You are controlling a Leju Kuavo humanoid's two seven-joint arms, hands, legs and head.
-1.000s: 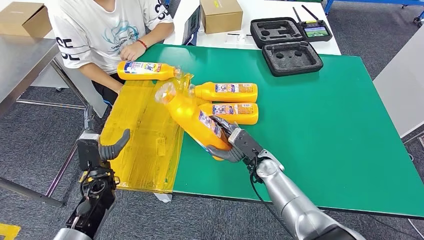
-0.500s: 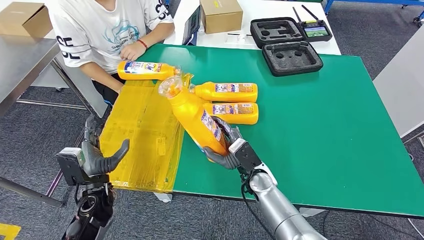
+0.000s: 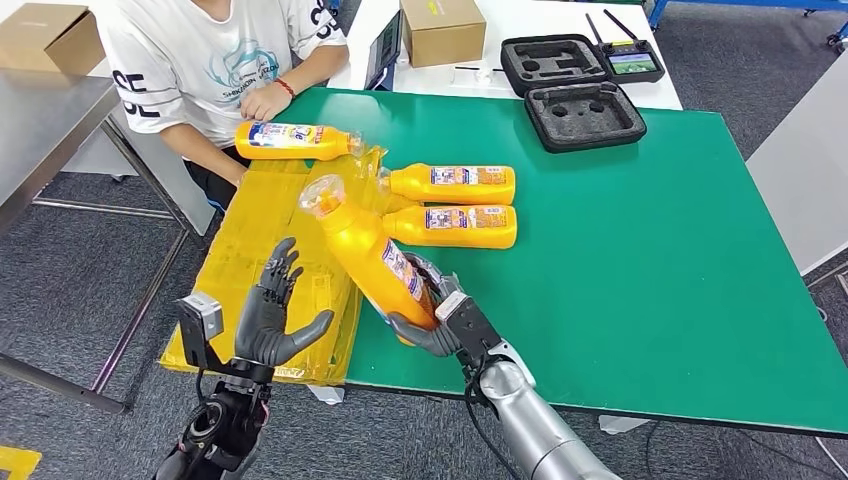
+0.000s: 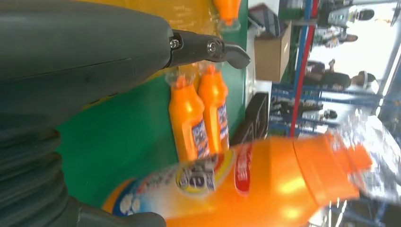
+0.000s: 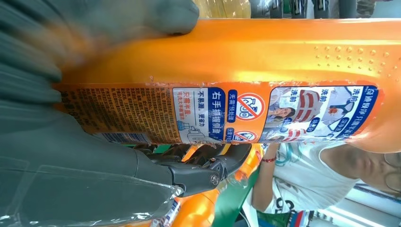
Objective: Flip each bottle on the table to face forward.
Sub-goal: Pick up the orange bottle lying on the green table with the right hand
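Note:
My right hand (image 3: 440,315) grips the base of an orange bottle (image 3: 368,252) and holds it tilted above the table's near edge, cap toward the far left. The right wrist view has the bottle's (image 5: 265,61) back label turned to the camera, with my fingers (image 5: 94,156) wrapped around it. My left hand (image 3: 275,315) stands raised with its fingers spread, just left of the bottle and apart from it. In the left wrist view the held bottle (image 4: 246,184) lies close in front of the hand. Three more orange bottles lie on the table: one (image 3: 295,140) near the person, two (image 3: 455,183) (image 3: 455,226) side by side mid-table.
A yellow mat (image 3: 270,230) covers the left end of the green table (image 3: 650,250). A person (image 3: 215,55) sits at the far left corner, one hand by the far bottle. A cardboard box (image 3: 442,30), foam cases (image 3: 585,115) and a controller (image 3: 632,62) are at the back.
My left hand has moved in from the left toward the bottle and spread its fingers. My right hand has carried the bottle slightly left and nearer.

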